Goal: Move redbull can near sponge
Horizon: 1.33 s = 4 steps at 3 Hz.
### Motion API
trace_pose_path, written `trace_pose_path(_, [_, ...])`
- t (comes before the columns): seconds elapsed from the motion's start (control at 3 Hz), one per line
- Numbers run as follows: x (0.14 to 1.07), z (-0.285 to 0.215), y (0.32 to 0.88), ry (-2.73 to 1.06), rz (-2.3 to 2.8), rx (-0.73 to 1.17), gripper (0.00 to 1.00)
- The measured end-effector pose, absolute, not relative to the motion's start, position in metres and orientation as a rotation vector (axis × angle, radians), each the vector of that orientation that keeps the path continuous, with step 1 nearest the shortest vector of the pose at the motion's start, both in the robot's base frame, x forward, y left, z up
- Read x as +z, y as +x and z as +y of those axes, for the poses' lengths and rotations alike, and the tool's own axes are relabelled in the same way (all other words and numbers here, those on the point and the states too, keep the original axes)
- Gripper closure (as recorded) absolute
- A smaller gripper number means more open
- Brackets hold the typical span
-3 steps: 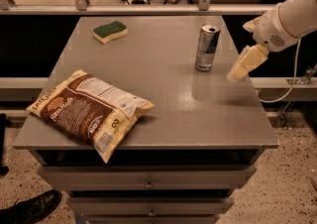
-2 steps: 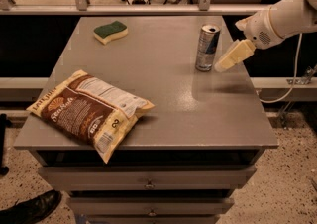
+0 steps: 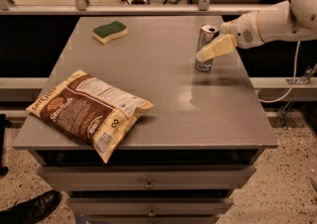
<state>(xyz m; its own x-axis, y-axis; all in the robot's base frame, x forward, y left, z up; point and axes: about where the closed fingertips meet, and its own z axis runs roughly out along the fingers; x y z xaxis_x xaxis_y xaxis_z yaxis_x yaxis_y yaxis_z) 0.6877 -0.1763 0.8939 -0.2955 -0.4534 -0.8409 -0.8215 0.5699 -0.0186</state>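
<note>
Silver redbull can [image 3: 204, 38]: slim, darker side panels, open rim with tab on top. It stands upright at the right rear of the bench [image 3: 163, 94], well apart from the sponge [image 3: 110, 31]. The sponge is yellow with a dark green top and sits at the left rear. A chip bag [image 3: 89, 111] lies flat at the front left.

The tool [image 3: 210, 52] is at the can, coming in from the right on the white arm [image 3: 267, 22]. Its cream tip crosses the front of the can's lower half. It is wide open. Can't tell whether it has hold of the can.

Delta vs 1.0 s ago: the tool was right of the can with a clear gap. At 0.7 s ago the tip was just at the can's right side; now it overlaps the can. Can, sponge and bag haven't moved.
</note>
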Motion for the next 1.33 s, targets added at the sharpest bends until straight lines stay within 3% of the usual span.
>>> trace_pose_path(0.67, [0.911, -0.173, 0.686, -0.933, 1.861, 0.63, 0.57])
trace_pose_path(1.33, [0.944, -0.181, 0.687, -0.928, 1.786, 0.587, 1.0])
